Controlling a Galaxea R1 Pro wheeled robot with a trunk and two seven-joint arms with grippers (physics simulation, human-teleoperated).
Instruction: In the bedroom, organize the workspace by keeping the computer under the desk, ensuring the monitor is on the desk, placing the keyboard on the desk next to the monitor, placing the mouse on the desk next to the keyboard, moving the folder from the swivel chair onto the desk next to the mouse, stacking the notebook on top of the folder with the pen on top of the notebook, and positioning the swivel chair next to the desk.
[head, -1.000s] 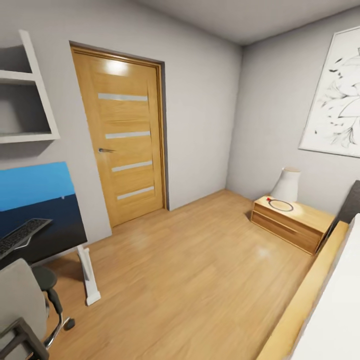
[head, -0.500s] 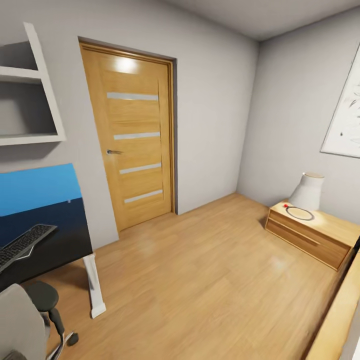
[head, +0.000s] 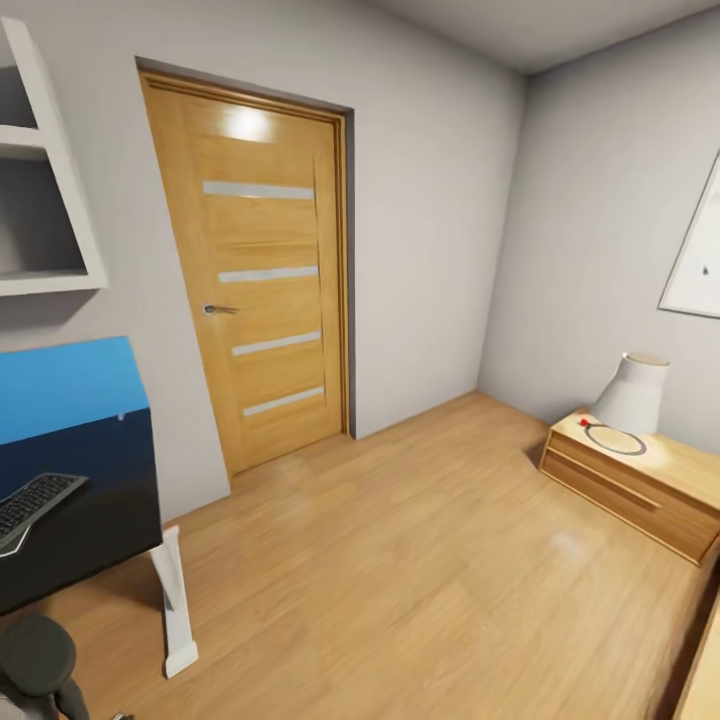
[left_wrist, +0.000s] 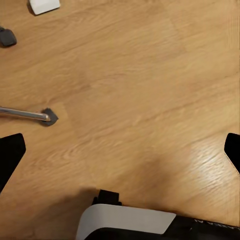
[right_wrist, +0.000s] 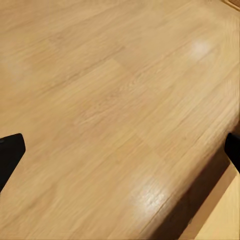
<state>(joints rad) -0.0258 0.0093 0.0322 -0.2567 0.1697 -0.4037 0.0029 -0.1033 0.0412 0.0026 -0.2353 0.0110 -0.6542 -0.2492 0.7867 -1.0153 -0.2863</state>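
The desk (head: 95, 530) stands at the left edge of the head view, its glossy dark top turning bright blue toward the wall. The keyboard (head: 30, 500) lies on it, and a white pedestal leg (head: 175, 600) holds up its near end. A black armrest of the swivel chair (head: 35, 650) pokes in at the bottom left corner. One chrome chair leg with a caster (left_wrist: 30, 115) crosses the floor under my left gripper (left_wrist: 120, 152), which is open and empty. My right gripper (right_wrist: 120, 150) is also open over bare wooden floor.
A closed wooden door (head: 255, 270) faces me, with a white wall shelf (head: 45, 220) to its left. At the right stand a low wooden nightstand (head: 640, 490) and a white lamp (head: 630, 395). A wooden bed-frame edge (right_wrist: 215, 205) lies beside my right gripper.
The camera has moved: the whole view has shifted. The chair's grey backrest has left the lower left corner, and less of the desk shows. Nothing in the room has moved.
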